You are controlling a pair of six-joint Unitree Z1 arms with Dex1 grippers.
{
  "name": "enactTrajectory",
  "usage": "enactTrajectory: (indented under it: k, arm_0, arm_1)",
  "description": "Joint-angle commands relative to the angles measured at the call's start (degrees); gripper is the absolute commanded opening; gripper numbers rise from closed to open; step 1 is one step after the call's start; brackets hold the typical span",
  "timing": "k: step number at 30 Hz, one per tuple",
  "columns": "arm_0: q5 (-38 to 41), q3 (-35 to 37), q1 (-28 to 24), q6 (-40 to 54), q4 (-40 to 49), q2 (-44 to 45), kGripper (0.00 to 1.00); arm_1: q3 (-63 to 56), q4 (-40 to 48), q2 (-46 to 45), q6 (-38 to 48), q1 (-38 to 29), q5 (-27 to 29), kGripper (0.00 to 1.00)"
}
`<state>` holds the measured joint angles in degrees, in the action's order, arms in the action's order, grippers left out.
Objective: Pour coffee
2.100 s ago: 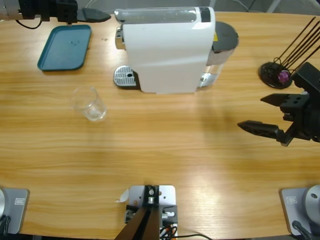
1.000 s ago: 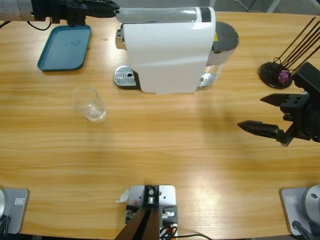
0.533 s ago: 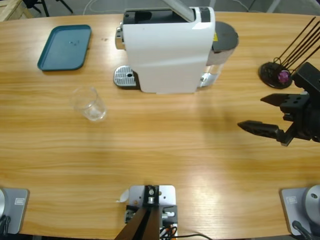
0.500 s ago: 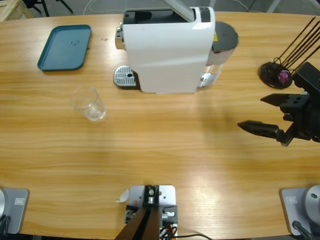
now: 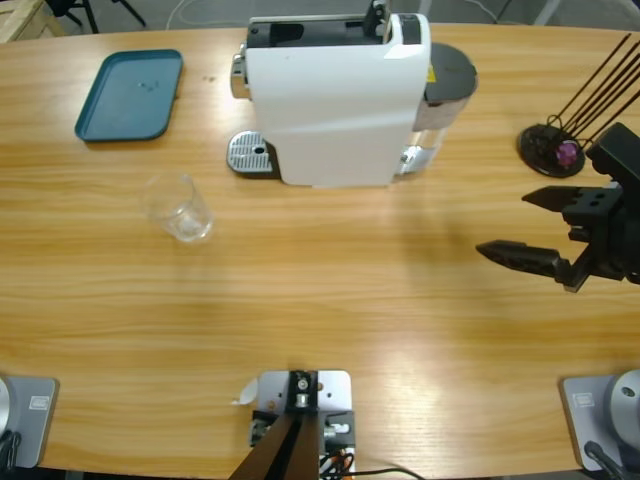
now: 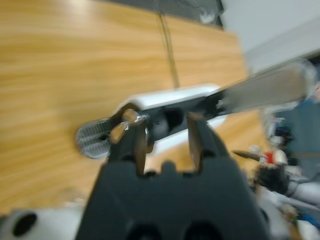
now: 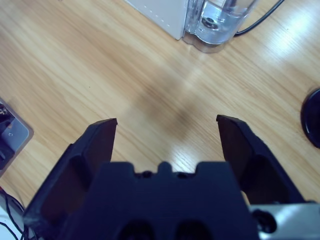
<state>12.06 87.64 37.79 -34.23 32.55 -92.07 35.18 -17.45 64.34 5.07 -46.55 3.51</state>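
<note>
Glass (image 5: 180,207) left of the coffee machine (image 5: 335,100) looks light, slippery, breakable: grip mid-wall. My right gripper (image 7: 165,132) gapes wide, empty.

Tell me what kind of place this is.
Probably a robotics lab staged as a coffee corner: a white coffee machine, a clear glass and a teal tray on a long wooden table.
</note>
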Motion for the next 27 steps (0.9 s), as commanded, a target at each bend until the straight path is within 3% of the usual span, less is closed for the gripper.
enactTrajectory:
  k: [1,5,8,12,14,21,24,27]
  arm_0:
    - [-31.42,-1.35,2.87,15.97,14.22,10.49,0.992]
    - [-34.47,-13.71,2.19,16.12,12.46,20.65,0.977]
    - [-24.88,-24.43,1.46,16.35,8.00,26.52,0.996]
    - [-11.71,-38.65,-3.26,16.26,-4.96,36.01,0.992]
    - [-8.23,-44.95,-5.81,16.86,-9.26,40.27,0.991]
    - [-5.12,-48.48,-6.50,18.95,-11.32,37.21,0.992]
    - [-5.19,-48.53,-6.50,19.41,-12.92,35.47,0.993]
    - [-5.72,-48.88,-6.50,20.10,-14.22,35.38,0.991]
  arm_1:
    - [-0.73,-0.04,-1.94,0.95,-0.21,0.35,0.859]
    - [-0.60,-0.50,-2.83,1.89,-0.21,0.83,0.891]
    - [-0.43,-1.13,-3.55,2.66,-0.21,1.85,0.974]
    - [0.29,-3.59,-5.44,4.87,0.30,4.75,0.996]
    - [0.42,-4.10,-7.39,5.93,4.92,5.43,0.996]
    - [1.80,-4.43,-6.82,6.63,22.22,5.36,0.981]
    - [2.00,-4.24,-6.61,6.88,28.90,5.36,0.849]
    - [2.16,-3.62,-5.73,6.88,31.78,5.43,0.803]
